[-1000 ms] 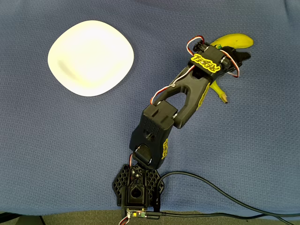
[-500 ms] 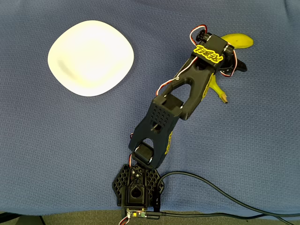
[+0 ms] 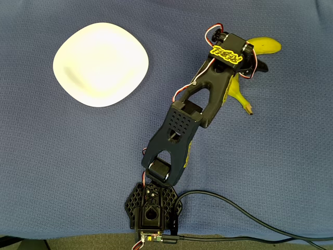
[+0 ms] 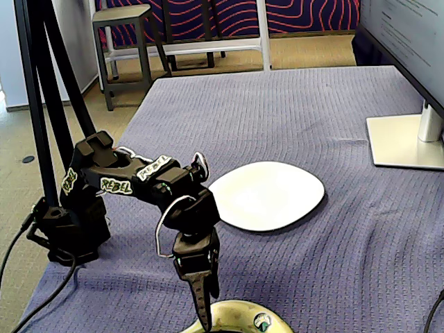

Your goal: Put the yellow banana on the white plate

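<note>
Across the whole scene lies a blue cloth (image 3: 62,172) that covers the table, and everything else sits on it. In the overhead view the black arm (image 3: 179,130) reaches from its base (image 3: 152,208) at the near edge up toward the far right, a yellow label on its wrist. In the fixed view the same arm bends down from the left, its fingers pointing straight at the cloth.

The plate (image 3: 100,64) lies at the far left in the overhead view, well apart from the arm's tip. It is white and glossy, a rounded square — and it holds nothing. In the fixed view it sits just beyond the arm, toward the middle of the cloth.

The banana (image 3: 265,45) lies on the cloth at the far right in the overhead view, not on the plate. Its long axis curves: the thick end points right and away, and the dark stem tip (image 3: 250,111) points toward the near edge. The wrist covers its middle. In the fixed view the banana shows at the bottom edge, with a small green sticker (image 4: 261,320) on its skin.

The gripper (image 4: 205,316) stands right at the banana — one dark fingertip reaches its yellow edge in the fixed view. Whether the fingers are spread or clenched on the fruit I cannot tell from either view.

A black cable (image 3: 244,216) runs off from the base to the right.
</note>
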You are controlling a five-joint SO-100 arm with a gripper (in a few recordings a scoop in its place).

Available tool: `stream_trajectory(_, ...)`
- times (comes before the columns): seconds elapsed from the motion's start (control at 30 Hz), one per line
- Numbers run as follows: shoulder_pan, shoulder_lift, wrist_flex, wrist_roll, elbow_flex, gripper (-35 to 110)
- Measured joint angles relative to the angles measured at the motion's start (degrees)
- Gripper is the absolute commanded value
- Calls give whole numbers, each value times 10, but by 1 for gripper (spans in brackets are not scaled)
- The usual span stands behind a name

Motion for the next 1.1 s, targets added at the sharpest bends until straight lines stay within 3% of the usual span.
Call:
stream_trajectory(0.5, -47, -34, -7, 80, -54, 43)
stream_trajectory(1.1, -62, -74, -19, 101, -18, 41)
